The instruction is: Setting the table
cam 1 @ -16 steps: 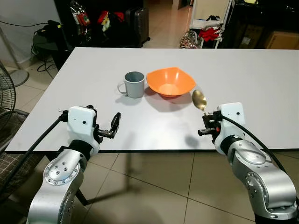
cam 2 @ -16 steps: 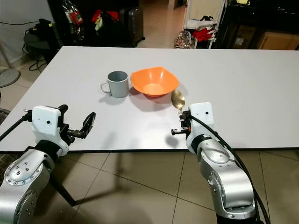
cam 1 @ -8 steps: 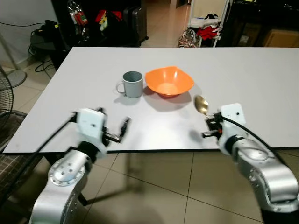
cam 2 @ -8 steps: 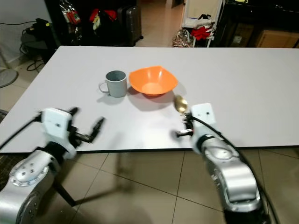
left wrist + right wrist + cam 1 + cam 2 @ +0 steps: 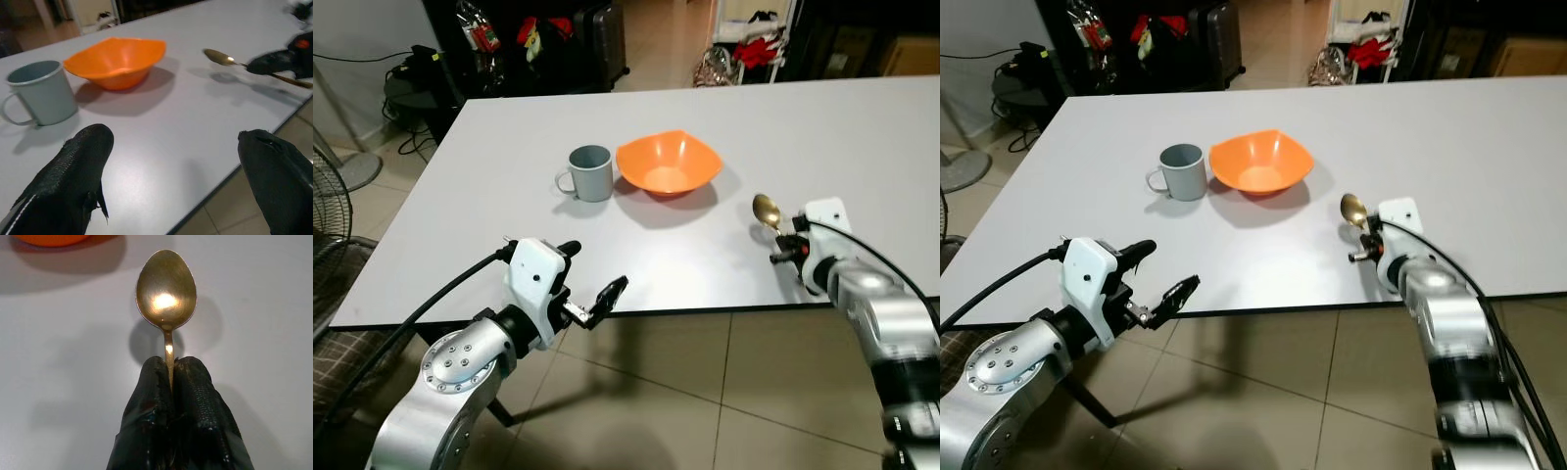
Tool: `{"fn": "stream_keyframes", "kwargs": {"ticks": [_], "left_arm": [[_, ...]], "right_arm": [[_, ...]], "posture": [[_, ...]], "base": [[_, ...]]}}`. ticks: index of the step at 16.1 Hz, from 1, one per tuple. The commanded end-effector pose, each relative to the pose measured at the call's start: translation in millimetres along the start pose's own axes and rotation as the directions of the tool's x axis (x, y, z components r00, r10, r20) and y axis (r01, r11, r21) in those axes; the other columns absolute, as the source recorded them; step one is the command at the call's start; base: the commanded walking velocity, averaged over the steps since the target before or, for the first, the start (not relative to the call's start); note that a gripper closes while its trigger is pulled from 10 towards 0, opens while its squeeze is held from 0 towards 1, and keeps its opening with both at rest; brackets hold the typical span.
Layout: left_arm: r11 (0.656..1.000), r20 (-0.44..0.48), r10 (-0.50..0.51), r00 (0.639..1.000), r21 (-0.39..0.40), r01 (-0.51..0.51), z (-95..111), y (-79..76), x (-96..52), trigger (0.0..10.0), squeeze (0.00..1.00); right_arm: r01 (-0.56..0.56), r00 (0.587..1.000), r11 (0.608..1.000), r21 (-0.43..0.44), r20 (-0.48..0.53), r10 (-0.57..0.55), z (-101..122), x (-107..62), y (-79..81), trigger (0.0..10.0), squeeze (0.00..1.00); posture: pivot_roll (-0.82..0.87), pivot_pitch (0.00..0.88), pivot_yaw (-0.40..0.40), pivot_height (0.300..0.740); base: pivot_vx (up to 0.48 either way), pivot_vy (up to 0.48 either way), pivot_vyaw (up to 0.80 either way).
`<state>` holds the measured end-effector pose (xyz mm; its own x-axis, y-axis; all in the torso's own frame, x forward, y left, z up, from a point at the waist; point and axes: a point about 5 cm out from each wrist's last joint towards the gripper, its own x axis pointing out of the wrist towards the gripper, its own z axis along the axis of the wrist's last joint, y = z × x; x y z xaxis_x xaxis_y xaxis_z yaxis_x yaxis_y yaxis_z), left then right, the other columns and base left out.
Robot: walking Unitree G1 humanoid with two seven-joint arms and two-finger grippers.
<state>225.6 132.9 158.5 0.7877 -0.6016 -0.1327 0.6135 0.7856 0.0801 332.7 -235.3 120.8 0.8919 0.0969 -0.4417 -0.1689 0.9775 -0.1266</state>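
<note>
An orange bowl [image 5: 668, 164] stands mid-table with a grey mug [image 5: 591, 174] touching its left side, handle to the left. My right gripper [image 5: 785, 251] is shut on the handle of a brass spoon [image 5: 766, 210]. It holds the spoon just above the white table [image 5: 862, 137], right of the bowl, near the front edge. In the right wrist view the spoon's bowl [image 5: 166, 289] sticks out past the closed fingers [image 5: 195, 396]. My left gripper [image 5: 607, 294] stands open with nothing in it, at the table's front edge, below and in front of the mug.
The table's front edge [image 5: 685, 313] runs close to both grippers, with tiled floor [image 5: 705, 401] below. A fan [image 5: 328, 196] and a chair [image 5: 342, 333] stand at the left. Bags and clutter [image 5: 529, 39] lie beyond the far edge.
My right gripper has carried the spoon rightward, away from the bowl. My left gripper has swung right and down to the table's front edge. The camera has shifted slightly.
</note>
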Motion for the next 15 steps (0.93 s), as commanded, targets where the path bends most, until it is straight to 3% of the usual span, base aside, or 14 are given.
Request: {"fn": "stream_keyframes", "kwargs": {"ticks": [1,6,8,10,13,14,15], "left_arm": [[1.0,-0.01,-0.027,1.0,-0.002,0.027,1,-1.6,-1.8,10.0,0.0],[0.996,-0.035,-0.088,0.996,-0.015,0.088,0,-8.7,-3.2,10.0,0.0],[0.995,-0.042,-0.095,0.995,-0.017,0.094,-1,-10.9,-3.9,10.0,0.0],[0.995,-0.047,-0.098,0.994,-0.019,0.097,-1,-11.9,-4.6,10.0,0.0],[0.995,-0.051,-0.094,0.994,-0.018,0.094,-1,-11.1,-5.3,10.0,0.0],[0.995,-0.052,-0.094,0.994,-0.017,0.093,-1,-11.3,-5.3,10.0,0.0],[0.995,-0.051,-0.095,0.994,-0.018,0.094,-1,-11.4,-5.3,10.0,0.0]], "right_arm": [[-0.059,0.998,0.998,0.006,0.034,0.058,4,6.1,3.0,10.0,0.0],[-0.08,0.997,0.997,-0.005,0.023,0.08,7,24.4,14.6,10.0,0.0],[0.01,1.0,1.0,0.029,0.011,-0.01,9,31.0,13.6,10.0,0.0],[-0.037,0.999,0.999,0.025,0.004,0.037,9,35.7,25.3,10.0,0.0],[-0.022,1.0,0.999,0.026,-0.016,0.022,7,39.2,27.3,10.0,0.0],[-0.013,1.0,1.0,0.027,-0.022,0.013,6,39.6,27.4,10.0,0.05],[-0.001,1.0,0.999,0.034,-0.025,0.002,5,39.8,27.0,10.0,1.0]], "posture": [[-0.08,0.049,0.1,0.74],[-0.07,0.059,0.103,0.74],[-0.06,0.061,0.095,0.74],[-0.06,0.064,0.089,0.74],[-0.06,0.062,0.082,0.74],[-0.06,0.062,0.081,0.74],[-0.06,0.06,0.082,0.74]], "base": [[0.0,0.0,0.0],[0.0,0.0,0.0],[0.0,0.0,0.0],[0.0,0.0,0.0],[0.0,0.0,0.0],[0.0,0.0,0.0],[0.0,0.0,0.0]]}}
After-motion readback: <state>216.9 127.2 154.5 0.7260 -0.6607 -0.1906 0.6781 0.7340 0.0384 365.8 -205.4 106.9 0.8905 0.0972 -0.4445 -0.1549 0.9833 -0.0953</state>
